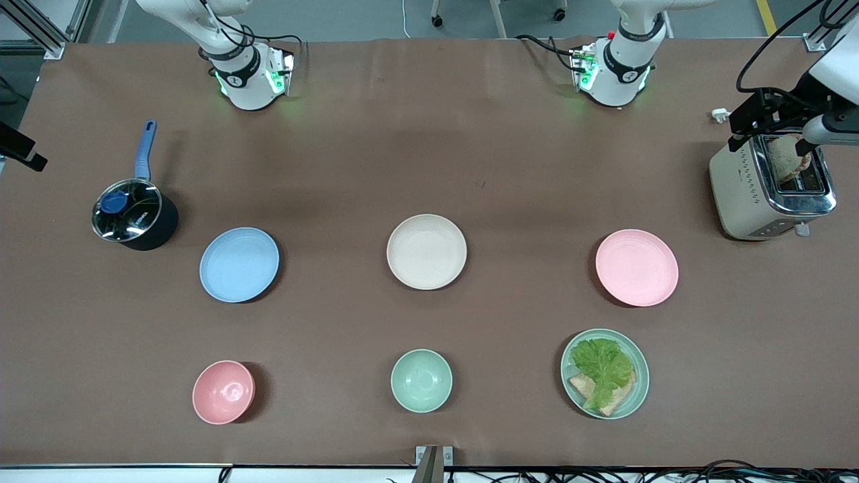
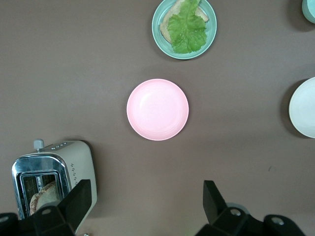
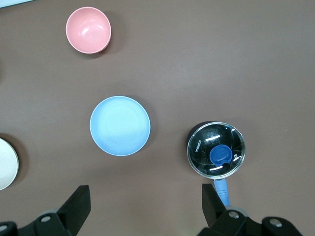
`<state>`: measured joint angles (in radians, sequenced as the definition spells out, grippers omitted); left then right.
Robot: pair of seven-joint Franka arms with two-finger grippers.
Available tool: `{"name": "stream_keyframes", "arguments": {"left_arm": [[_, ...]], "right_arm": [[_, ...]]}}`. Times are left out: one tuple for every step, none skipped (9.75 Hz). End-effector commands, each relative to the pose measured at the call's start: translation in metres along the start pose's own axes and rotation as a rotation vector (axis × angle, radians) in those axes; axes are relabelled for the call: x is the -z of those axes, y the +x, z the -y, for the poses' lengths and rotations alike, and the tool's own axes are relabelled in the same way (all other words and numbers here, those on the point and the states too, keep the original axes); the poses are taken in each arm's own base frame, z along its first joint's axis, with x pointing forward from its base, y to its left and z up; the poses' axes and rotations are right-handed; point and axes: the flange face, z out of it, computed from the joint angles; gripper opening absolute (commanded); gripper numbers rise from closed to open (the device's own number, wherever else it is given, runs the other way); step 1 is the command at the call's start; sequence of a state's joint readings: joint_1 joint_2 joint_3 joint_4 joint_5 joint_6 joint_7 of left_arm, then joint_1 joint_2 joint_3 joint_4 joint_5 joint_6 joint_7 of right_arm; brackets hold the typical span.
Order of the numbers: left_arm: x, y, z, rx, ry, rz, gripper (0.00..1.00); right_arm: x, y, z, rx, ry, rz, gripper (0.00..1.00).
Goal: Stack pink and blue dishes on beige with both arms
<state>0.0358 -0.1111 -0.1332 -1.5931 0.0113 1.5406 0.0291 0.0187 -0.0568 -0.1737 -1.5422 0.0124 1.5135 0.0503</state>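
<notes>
The beige plate [image 1: 426,251] lies flat at the middle of the table. The light blue plate [image 1: 239,264] [image 3: 119,126] lies beside it toward the right arm's end. The pale pink plate [image 1: 636,267] [image 2: 157,109] lies toward the left arm's end. All three are apart and bare. My left gripper [image 2: 146,201] [image 1: 755,124] hangs high, open and empty, over the table by the toaster. My right gripper [image 3: 145,204] is also high, open and empty, over the table by the pot. Only a dark tip of it [image 1: 20,151] shows in the front view.
A lidded pot [image 1: 134,216] with a blue handle stands beside the blue plate. A toaster [image 1: 772,188] holding bread stands at the left arm's end. Nearer the front camera are a pink bowl [image 1: 223,392], a mint-green bowl [image 1: 421,380] and a green plate with lettuce [image 1: 604,373].
</notes>
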Motion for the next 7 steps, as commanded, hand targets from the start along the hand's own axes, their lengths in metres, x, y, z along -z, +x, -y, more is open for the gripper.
{"name": "stream_keyframes", "arguments": {"left_arm": [[-0.015, 0.009, 0.017, 0.005, 0.01, 0.044, 1.0], [-0.019, 0.019, 0.033, 0.016, 0.01, 0.046, 1.0], [-0.039, 0.035, 0.046, -0.026, 0.006, 0.077, 1.0], [-0.063, 0.043, 0.063, -0.032, -0.006, 0.107, 1.0], [-0.096, 0.056, 0.078, -0.023, -0.021, 0.111, 1.0], [-0.132, 0.061, 0.084, -0.025, -0.021, 0.111, 1.0], [-0.174, 0.064, 0.085, -0.024, -0.023, 0.086, 1.0]], "right_arm": [[0.001, -0.001, -0.002, 0.005, 0.012, 0.006, 1.0], [0.0, 0.0, -0.002, 0.005, 0.011, 0.007, 1.0], [0.0, -0.001, -0.002, 0.005, 0.011, 0.009, 1.0], [-0.002, 0.0, -0.001, 0.008, 0.011, 0.013, 1.0], [-0.013, 0.007, 0.001, 0.009, 0.006, 0.031, 1.0], [-0.036, 0.02, 0.008, 0.017, -0.002, 0.064, 1.0], [-0.078, 0.038, 0.022, 0.032, -0.005, 0.133, 1.0]]}}
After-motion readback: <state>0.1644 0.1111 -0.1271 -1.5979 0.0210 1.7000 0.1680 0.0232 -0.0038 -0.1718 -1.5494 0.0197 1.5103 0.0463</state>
